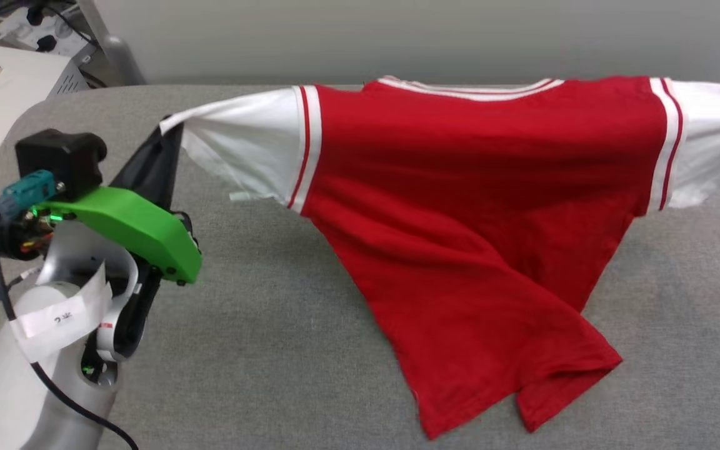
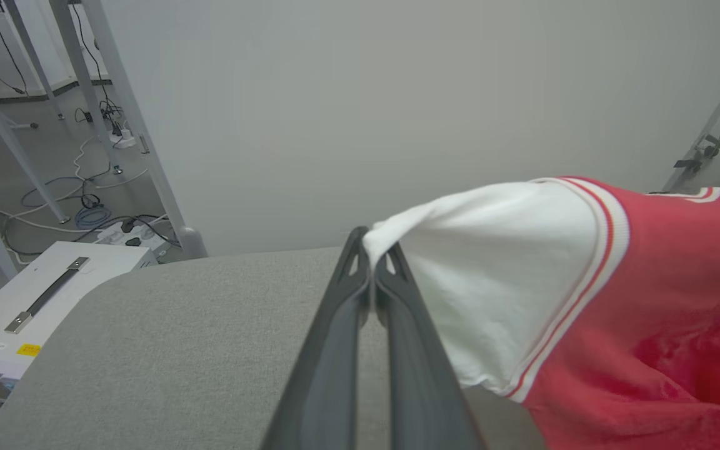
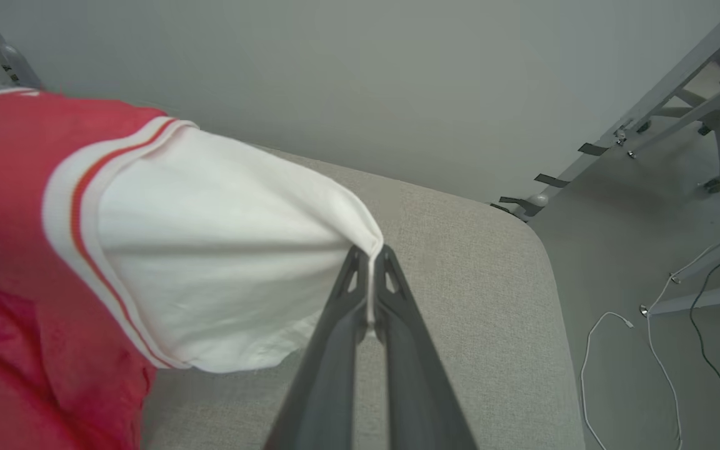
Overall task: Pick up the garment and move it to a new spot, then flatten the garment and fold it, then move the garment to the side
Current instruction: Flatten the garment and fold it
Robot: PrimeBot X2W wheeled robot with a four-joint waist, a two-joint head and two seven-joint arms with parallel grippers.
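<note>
**Garment hangs between two tools, ready to be laid flat**

The garment is lifted over the tabletop. Its top half is in the air near the far edge of the tabletop. Its bottom half lies on the middle of the tabletop, a bit bunched up. The plain red side faces up.

The left tool is pinched tight on the tip of one white sleeve, over the left side of the tabletop. The right tool is pinched tight on the tip of the other white sleeve, over the right side of the tabletop. White cloth sits between the tips of each tool.

I think the step now is to spread the garment out and lay it flat. To do it well, both tools should be at the same height and pull the same amount. The pull should be soft, so the thin sleeve tips do not slip out. Going down slowly toward the far edge of the tabletop would drag the bunched part smooth. One corner of the hem is folded over and may need more care.

The collar points to the far edge of the tabletop. The hem points to the near edge. So the long line from collar to hem runs from far to near. The line from sleeve to sleeve runs left to right along the far edge, pulled almost straight.
</note>
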